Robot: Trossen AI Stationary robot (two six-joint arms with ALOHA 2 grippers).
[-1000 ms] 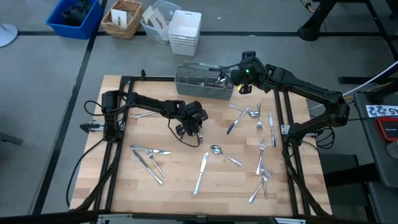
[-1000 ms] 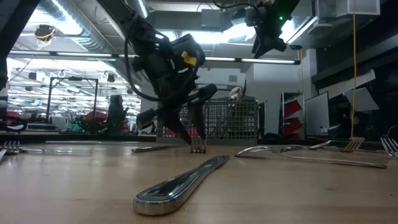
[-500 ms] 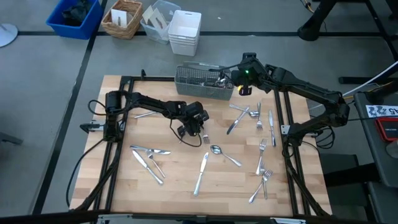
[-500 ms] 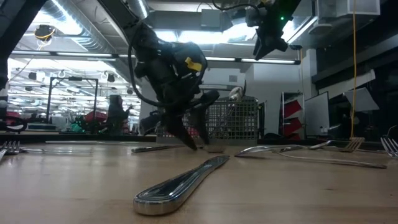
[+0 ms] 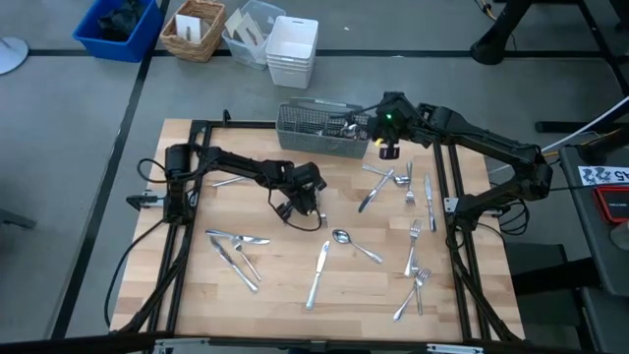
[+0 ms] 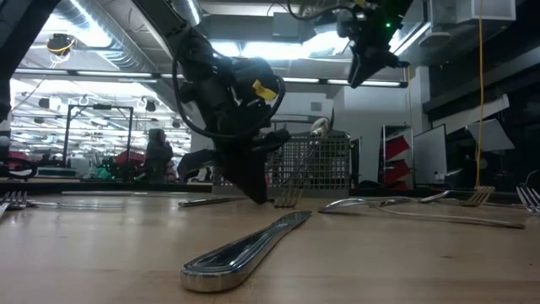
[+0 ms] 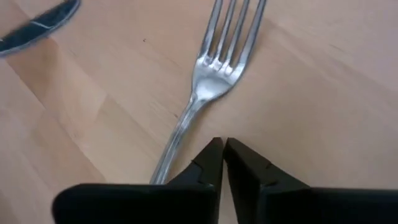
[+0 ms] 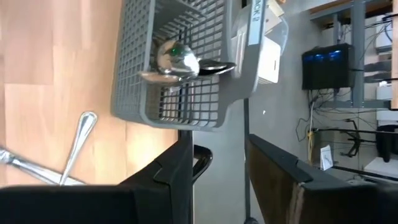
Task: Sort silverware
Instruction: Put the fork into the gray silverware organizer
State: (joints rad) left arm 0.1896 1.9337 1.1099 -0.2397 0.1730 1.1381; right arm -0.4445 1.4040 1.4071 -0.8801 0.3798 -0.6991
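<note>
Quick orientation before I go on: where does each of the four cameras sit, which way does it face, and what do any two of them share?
High: overhead, slanting down on the table; both arms, caddy.
Low: table height, level across; left gripper on a fork.
Left wrist: looks past its shut fingers at the fork.
Right wrist: past open fingers at the caddy.
Shared: high and right wrist both show the caddy.

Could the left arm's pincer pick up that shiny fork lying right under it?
Probably yes. The left pincer hangs just over the slim silver metal fork, whose handle runs beside the closed fingertips, with bare wood around it. It would need to open first.
</note>
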